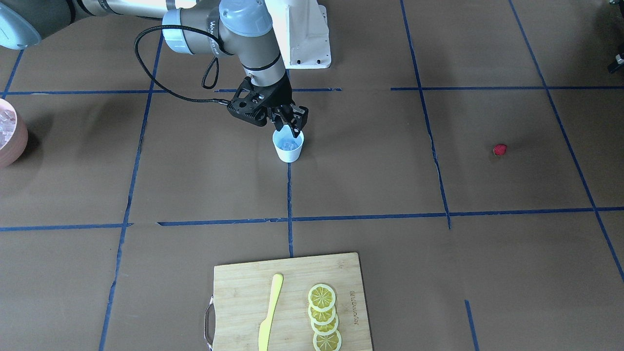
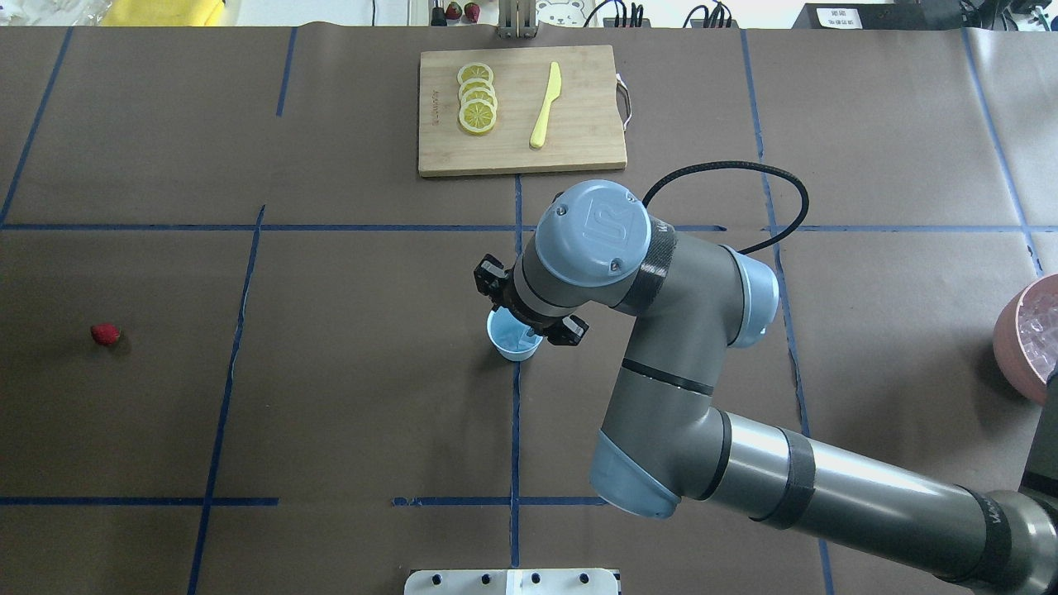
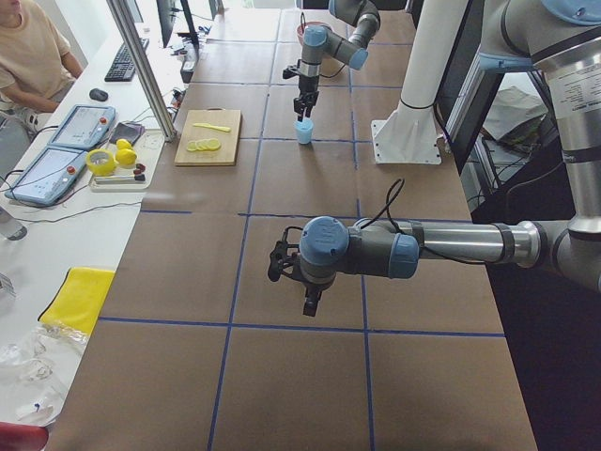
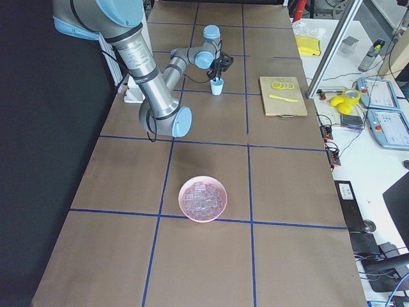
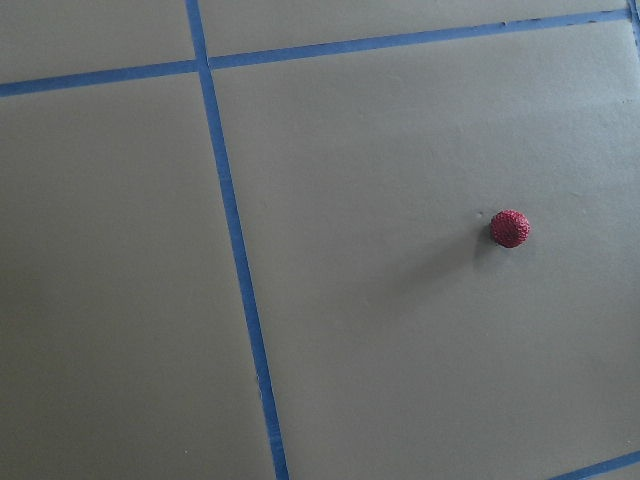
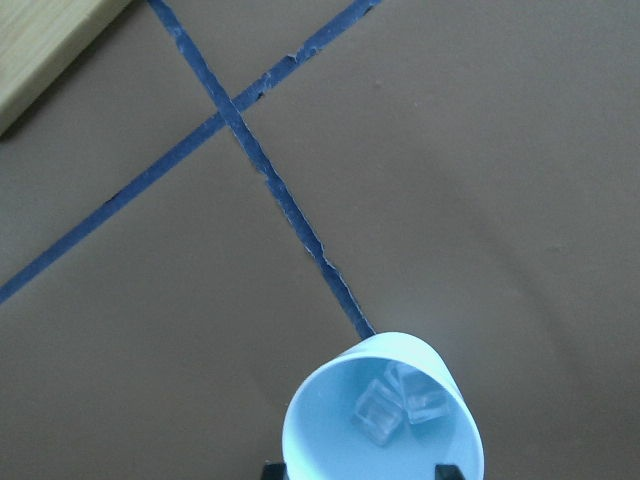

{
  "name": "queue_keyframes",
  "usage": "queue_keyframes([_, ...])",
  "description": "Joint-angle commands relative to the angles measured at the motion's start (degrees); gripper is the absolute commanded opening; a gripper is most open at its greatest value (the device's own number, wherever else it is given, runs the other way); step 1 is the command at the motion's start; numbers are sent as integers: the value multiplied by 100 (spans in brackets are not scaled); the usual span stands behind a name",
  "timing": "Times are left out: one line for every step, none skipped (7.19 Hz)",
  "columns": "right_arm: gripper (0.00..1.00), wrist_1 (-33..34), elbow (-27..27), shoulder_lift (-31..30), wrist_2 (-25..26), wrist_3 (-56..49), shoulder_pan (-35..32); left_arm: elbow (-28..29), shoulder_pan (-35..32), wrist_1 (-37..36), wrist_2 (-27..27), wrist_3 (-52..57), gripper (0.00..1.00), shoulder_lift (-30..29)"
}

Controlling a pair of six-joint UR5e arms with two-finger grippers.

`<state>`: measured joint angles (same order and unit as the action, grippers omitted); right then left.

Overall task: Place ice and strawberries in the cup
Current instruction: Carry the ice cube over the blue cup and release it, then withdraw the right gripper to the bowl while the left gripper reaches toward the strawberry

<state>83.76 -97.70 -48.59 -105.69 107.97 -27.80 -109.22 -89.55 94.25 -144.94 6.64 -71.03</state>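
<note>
R hand just above cup, jaws apart; 2 ice cubes inside. Strawberry on table, overhead view: 9 o'clock of cup, well apart. L hand: empty; open or closed, can't tell.

Opposed overhead and front views plus two end views, the cup common to all

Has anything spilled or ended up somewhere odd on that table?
Nothing spilled: the small white cup stands upright with clear ice cubes inside. Only the small dark-red strawberry looks stray, lying alone on the brown table, far from the cup.
</note>
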Motion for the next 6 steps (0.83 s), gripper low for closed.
queue_keyframes([69, 71, -815, -776, -771, -56, -635, 14, 558, 275, 62, -748, 100, -51])
queue_keyframes([100, 71, -1534, -1627, -1343, -639, -1170, 41, 840, 548, 88, -1222, 100, -69])
queue_keyframes([100, 88, -2237, -2715, -1566, -1402, -1532, 49, 1217, 924, 97, -1870, 100, -69])
queue_keyframes([100, 80, -2680, -3639, -1690, -2384, -1857, 67, 1629, 1459, 263, -2660, 100, -86])
queue_keyframes([100, 71, -2780, -4301, -2005, -3508, -2444, 85, 2095, 2073, 1013, -3468, 100, -121])
queue_keyframes([100, 36, -2781, -4821, -2356, -4528, -3006, 111, 2552, 2410, 1281, -4320, 100, -261])
